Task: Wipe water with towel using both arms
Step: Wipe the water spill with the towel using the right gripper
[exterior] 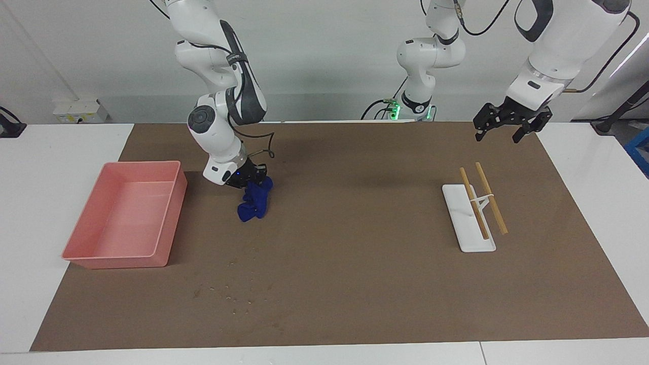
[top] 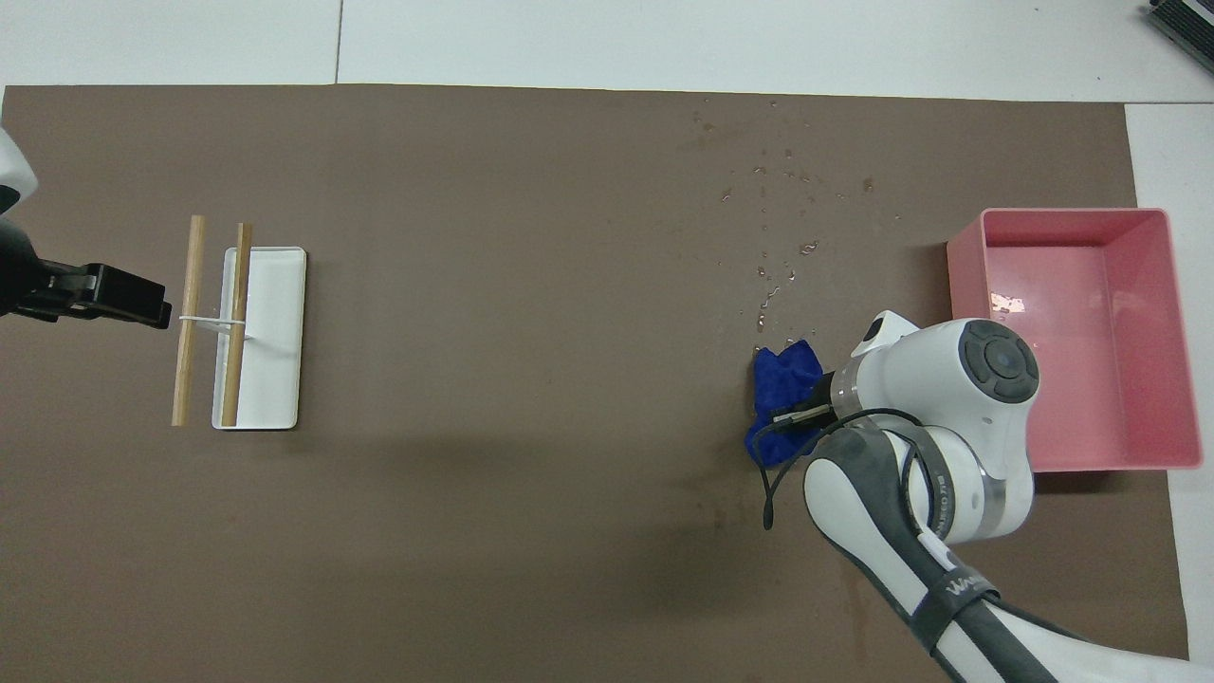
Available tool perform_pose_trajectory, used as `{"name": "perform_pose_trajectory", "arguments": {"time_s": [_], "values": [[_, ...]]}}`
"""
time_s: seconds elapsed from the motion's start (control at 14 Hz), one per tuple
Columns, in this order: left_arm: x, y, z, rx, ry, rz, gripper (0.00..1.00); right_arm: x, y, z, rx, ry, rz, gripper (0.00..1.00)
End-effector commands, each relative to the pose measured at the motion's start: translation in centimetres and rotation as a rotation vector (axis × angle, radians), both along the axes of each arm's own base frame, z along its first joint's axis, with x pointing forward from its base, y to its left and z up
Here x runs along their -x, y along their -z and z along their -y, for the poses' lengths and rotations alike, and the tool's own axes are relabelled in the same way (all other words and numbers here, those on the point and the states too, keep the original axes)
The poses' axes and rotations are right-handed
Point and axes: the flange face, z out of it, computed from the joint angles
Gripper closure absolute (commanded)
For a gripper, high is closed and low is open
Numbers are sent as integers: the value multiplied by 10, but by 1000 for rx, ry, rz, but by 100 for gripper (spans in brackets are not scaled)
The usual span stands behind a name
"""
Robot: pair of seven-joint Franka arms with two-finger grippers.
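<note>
Right gripper (exterior: 252, 178) jaws grasp the navy towel (exterior: 255, 201) beside pink bin (exterior: 127, 218); left gripper (exterior: 507, 128) hangs with jaws released, waiting.

Rt tool (top: 801, 408) on towel (top: 782, 389), nr water drops (top: 778, 237).

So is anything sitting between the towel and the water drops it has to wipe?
Nothing visible. The right gripper holds the towel beside the pink tray, and the droplets lie on bare mat farther from the robots. The left gripper waits over the mat near the white slab.
</note>
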Motion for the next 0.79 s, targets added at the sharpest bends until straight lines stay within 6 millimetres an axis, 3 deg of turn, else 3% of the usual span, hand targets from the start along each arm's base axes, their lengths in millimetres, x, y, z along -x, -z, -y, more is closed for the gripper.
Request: {"name": "perform_pose_trajectory", "arguments": {"time_s": [0.0, 0.29, 0.57, 0.71], "values": [[5, -7, -5, -10, 5, -5, 0, -11, 2, 2, 66, -93, 99, 100], [5, -4, -8, -8, -6, 1, 0, -26, -4, -14, 120, -196, 202, 100], [11, 0, -2, -13, 4, -16, 0, -50, -15, -6, 179, -250, 256, 100], [11, 0, -3, -12, 2, -16, 0, -59, -2, -5, 171, -243, 266, 100]]}}
